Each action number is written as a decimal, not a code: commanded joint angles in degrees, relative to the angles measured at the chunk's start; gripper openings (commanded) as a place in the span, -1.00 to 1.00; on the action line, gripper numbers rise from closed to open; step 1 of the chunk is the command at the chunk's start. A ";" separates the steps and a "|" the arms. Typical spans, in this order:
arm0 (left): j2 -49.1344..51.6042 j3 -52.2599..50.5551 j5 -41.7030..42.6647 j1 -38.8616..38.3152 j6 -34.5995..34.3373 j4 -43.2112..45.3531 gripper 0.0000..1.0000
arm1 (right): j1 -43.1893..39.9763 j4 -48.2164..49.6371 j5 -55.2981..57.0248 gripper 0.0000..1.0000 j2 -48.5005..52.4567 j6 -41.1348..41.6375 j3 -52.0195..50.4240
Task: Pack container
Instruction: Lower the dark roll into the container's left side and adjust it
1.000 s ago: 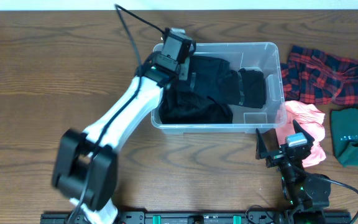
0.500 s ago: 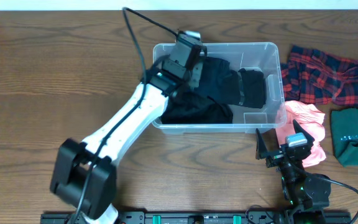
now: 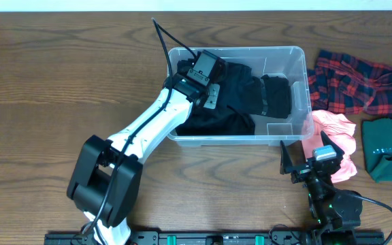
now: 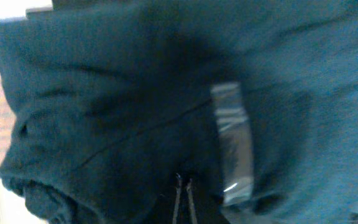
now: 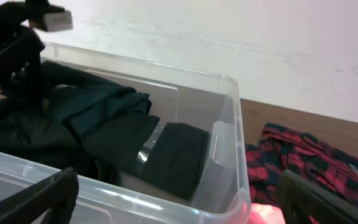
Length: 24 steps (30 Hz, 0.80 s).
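The clear plastic container [image 3: 303,75] stands at the back middle of the table and holds black garments [image 3: 250,95]. My left gripper [image 3: 211,87] is inside its left half, down on the black cloth. In the left wrist view its fingertips [image 4: 183,186] are closed together against dark fabric [image 4: 104,112] with a shiny grey strip [image 4: 232,143]. My right gripper [image 3: 309,158] is open and empty in front of the container's right front corner. The right wrist view shows the container's rim [image 5: 238,124] and the black garments [image 5: 173,155] between its spread fingers [image 5: 179,208].
A red plaid cloth [image 3: 359,82] lies right of the container and also shows in the right wrist view [image 5: 303,162]. A pink cloth [image 3: 335,129] lies under my right gripper. A folded green cloth [image 3: 390,146] is at the right edge.
My left gripper has moved from the container's back left corner rightward and down into the container onto the black garments. The right arm has not moved.
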 commanded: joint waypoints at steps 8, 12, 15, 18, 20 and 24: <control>-9.38 0.26 2.32 -3.54 -0.96 11.93 -0.88 | -0.59 -0.17 0.35 0.99 -0.31 -0.52 -0.11; -7.45 0.20 2.29 -4.70 -0.96 13.49 -0.88 | -0.59 -0.17 0.35 0.98 -0.31 -0.52 -0.11; -4.66 0.20 2.32 -5.14 -0.96 14.19 -0.88 | -0.59 -0.17 0.35 0.99 -0.31 -0.55 -0.11; -1.14 0.20 2.32 -5.33 -0.96 15.06 -0.88 | -0.59 -0.17 0.35 0.99 -0.31 -0.55 -0.11; 0.96 0.20 2.29 -5.33 -0.96 15.26 -0.88 | -0.59 -0.17 0.35 0.98 -0.31 -0.52 -0.11; 3.48 0.20 2.56 -5.33 -0.96 15.23 -0.88 | -0.59 -0.17 0.35 0.99 -0.31 -0.52 -0.11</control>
